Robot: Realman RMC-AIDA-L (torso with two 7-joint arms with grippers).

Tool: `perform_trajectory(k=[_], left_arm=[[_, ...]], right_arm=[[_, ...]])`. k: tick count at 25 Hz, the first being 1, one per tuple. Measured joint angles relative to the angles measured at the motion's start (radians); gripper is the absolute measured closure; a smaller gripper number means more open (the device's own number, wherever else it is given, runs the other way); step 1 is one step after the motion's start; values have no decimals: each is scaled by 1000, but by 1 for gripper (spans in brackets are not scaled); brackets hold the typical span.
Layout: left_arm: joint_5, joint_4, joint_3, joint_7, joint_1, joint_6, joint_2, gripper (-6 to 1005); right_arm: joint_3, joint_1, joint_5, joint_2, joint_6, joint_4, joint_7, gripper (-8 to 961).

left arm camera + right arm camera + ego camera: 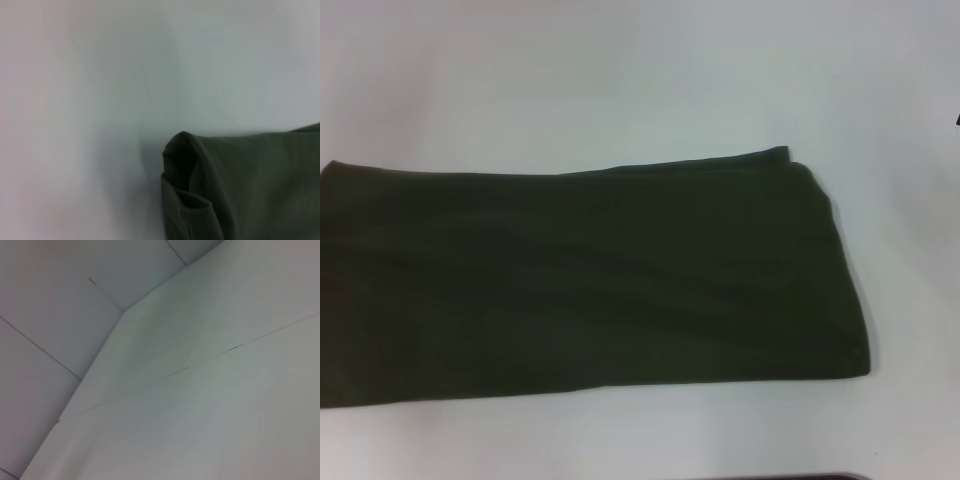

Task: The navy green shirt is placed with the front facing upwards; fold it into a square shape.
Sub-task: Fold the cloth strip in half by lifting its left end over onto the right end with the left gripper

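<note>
My own fingers do not show in any view, so I cannot tell whether either pair is released or clenched.

Nearest to my left wrist is a rolled, layered corner of the navy green shirt (240,185), with a small tuck of doubled cloth at its end; bare white surface (75,125) lies right beside that corner. I judge my left arm to be the nearer one to this end of the cloth.

My right wrist sees only white panels and seams, no fabric at all, so that arm seems parked well apart from the work.

From my head, the shirt (590,280) lies as a long dark band across the surface (640,80), plain green side up, no lettering showing. Its long axis runs from my left, where it passes out of view, over to my right, where it ends in a folded edge with 1 layer peeking past the other at the far corner.

I judge the lengthwise folds done. What the next move turns on is that long axis: 1 end needs carrying along it over the other to shorten the band toward a square.
</note>
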Motion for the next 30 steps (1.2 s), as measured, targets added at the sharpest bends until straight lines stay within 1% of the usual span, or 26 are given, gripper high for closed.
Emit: perform_trajectory(k=[1,4,8,12,14,17,22,28,30], left_arm=[[4,0,-1,-4,-1,3,4,986],[5,-10,-1,-8,-5,21,5,986],[-3,-32,-2,-9,-11,53,-5,986],[-14,-39,-24,-8,-29,94,-17,986],[-17,-49,-42,-7,-40,122,-30,986],[-19,-74,-64,-5,-57,154,-56,986],[-19,-86,-68,-11,-88,174,-89,986],[-21,-90,-74,-13,-121,183,-124,986],[-28,-90,-76,-16,-128,184,-132,986]], right_arm=[[0,0,0,0,0,0,0,57],[0,1,0,0,0,0,0,57],[0,2,0,0,1,0,-1,57],[-1,3,0,0,2,0,-2,57],[-2,4,0,-1,2,0,-2,58],[-2,4,0,-2,3,-1,-2,58],[-4,4,0,-3,6,-3,-4,57],[-7,7,0,-3,6,-4,-4,57],[-8,7,0,-3,6,-5,-4,57]])
